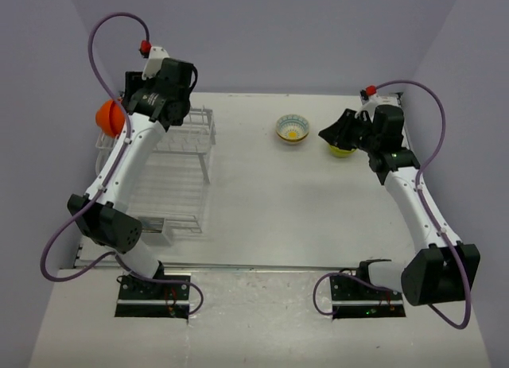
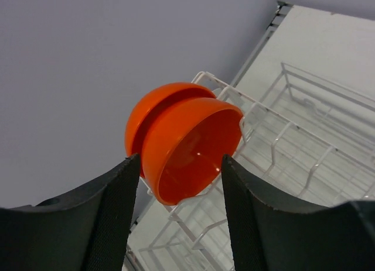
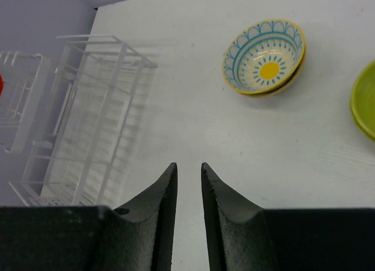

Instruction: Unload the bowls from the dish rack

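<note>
Bowls update: my left jaws sit apart, one finger [image 2: 111,212] on either side of the orange bowl [image 2: 187,145], with its open side facing my wrist camera. Can't tell if they're actually pressing on it. That bowl stands on edge between the prongs at the far left corner of the rack [image 2: 285,130], close to the wall. There's another orange curve right behind it, which could be a second bowl, can't say.

My right jaws have only a thin gap between the fingers [image 3: 155,218], nothing in there, pointing at bare bench [image 3: 234,142]. The green bowl [image 3: 366,101] is just beside them, upright on the bench, cut off at the wrist view's edge. The patterned bowl [image 3: 265,57] with the yellow middle sits upright near it. Both are well apart from the rack.
</note>
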Controlling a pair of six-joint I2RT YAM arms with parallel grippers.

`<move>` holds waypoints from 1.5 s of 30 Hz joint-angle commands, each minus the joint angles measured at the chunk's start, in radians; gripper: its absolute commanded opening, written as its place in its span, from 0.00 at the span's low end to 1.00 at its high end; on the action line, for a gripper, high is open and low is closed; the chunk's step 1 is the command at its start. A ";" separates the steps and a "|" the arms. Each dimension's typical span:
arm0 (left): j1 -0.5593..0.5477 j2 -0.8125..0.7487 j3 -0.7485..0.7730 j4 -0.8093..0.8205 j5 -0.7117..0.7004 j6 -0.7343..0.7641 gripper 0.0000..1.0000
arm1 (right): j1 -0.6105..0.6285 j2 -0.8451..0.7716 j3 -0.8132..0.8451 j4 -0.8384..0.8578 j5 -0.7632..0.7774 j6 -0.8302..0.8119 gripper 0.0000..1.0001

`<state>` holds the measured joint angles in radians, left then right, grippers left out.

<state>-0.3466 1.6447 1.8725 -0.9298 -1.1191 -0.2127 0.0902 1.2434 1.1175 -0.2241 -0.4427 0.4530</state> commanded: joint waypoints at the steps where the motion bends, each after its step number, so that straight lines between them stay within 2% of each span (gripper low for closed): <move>1: 0.021 0.001 0.047 -0.038 -0.097 0.013 0.58 | 0.005 -0.025 -0.019 0.049 -0.071 0.015 0.25; 3: 0.029 0.013 0.031 -0.030 -0.105 0.018 0.53 | 0.005 -0.030 -0.015 0.048 -0.079 0.012 0.25; 7: 0.073 0.029 0.002 -0.044 -0.125 0.006 0.50 | 0.003 -0.039 -0.015 0.052 -0.096 0.003 0.25; 18: 0.081 0.029 -0.078 -0.035 -0.137 -0.013 0.38 | 0.005 -0.009 -0.035 0.098 -0.134 0.016 0.25; 23: 0.081 0.021 -0.111 -0.021 -0.136 -0.005 0.23 | 0.005 -0.002 -0.035 0.100 -0.136 0.016 0.25; 28: 0.081 0.032 -0.130 -0.009 -0.125 0.010 0.20 | 0.005 -0.007 -0.035 0.100 -0.126 0.013 0.25; 30: 0.080 0.038 -0.122 -0.009 -0.125 0.019 0.15 | 0.005 -0.007 -0.033 0.097 -0.123 0.012 0.25; 32: 0.077 0.038 -0.115 -0.001 -0.131 0.036 0.00 | 0.005 -0.009 -0.033 0.097 -0.125 0.012 0.25; 39: 0.047 0.036 -0.098 0.028 -0.130 0.078 0.00 | 0.005 -0.027 -0.042 0.107 -0.122 0.009 0.24; 45: -0.029 0.079 -0.044 0.023 -0.226 0.127 0.00 | 0.005 -0.036 -0.041 0.101 -0.122 -0.002 0.24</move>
<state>-0.3107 1.7012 1.7660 -0.9672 -1.3201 -0.1131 0.0917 1.2404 1.0767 -0.1589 -0.5499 0.4603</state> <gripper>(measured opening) 0.036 0.243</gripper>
